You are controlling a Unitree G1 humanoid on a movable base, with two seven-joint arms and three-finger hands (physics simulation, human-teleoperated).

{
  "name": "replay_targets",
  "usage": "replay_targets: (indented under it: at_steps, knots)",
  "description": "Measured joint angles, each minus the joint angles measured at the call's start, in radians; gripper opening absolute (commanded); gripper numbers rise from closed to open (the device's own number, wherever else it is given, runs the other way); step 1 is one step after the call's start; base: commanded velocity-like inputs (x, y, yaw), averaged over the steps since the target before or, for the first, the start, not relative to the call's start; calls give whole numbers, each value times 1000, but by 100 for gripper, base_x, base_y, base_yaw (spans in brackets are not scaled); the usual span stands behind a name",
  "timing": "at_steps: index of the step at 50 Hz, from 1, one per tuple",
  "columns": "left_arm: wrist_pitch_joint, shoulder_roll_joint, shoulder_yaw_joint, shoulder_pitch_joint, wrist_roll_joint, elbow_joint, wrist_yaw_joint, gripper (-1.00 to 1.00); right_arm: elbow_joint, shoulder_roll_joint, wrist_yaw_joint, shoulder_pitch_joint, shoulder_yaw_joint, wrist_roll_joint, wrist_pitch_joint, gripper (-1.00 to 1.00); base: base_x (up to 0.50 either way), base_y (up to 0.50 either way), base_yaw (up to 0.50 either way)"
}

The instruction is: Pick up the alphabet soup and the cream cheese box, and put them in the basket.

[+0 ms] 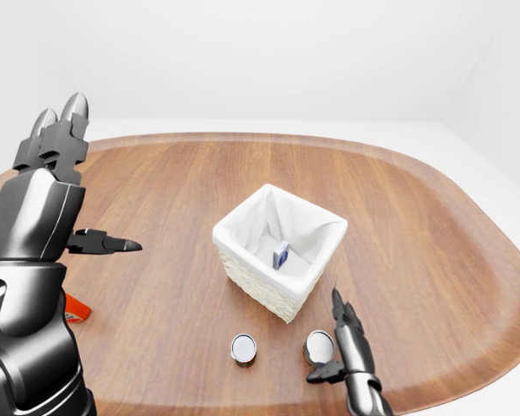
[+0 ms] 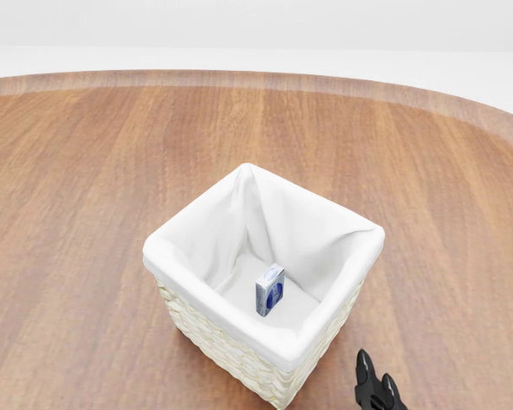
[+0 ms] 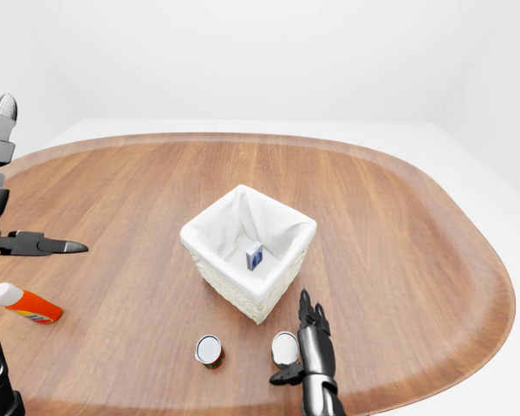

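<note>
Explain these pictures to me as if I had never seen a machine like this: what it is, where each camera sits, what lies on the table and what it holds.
These are simulator renders of a humanoid robot with two arms and three-finger hands. All three cameras sit on its head and look out over its arms; two are a pair of eyes, so they show nearly the same scene.

On the round wooden table stands a white-lined woven basket, and a small blue box, apparently the cream cheese, already stands inside it. Below the basket in the eye views are two cans; which is the soup I cannot tell. An orange-and-white bottle lies at the left.

The left hand is raised, fingers spread. The right hand is open beside the right can. Neither holds anything.
</note>
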Motion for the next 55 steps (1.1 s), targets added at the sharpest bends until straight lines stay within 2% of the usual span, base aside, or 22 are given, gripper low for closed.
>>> replay_targets:
  at_steps: [19,20,21,39,55]
  knots:
    - [0,-1,0,2,-1,3,2,100,128,8,-37,-53,-6,-19,0,100,0,0,0]
    - [0,-1,0,1,-1,3,3,100,134,9,-39,-56,-6,-20,0,37,0,0,0]
    - [0,-1,0,1,-1,4,3,100,139,9,-41,-59,-6,-21,0,-100,0,0,0]
    - [0,-1,-1,0,-3,8,5,100,153,6,-42,-89,-33,-16,0,-100,0,0,0]
    - [0,0,-1,-2,0,0,-5,100,162,-8,-31,-129,-103,84,0,-100,0,0,0]
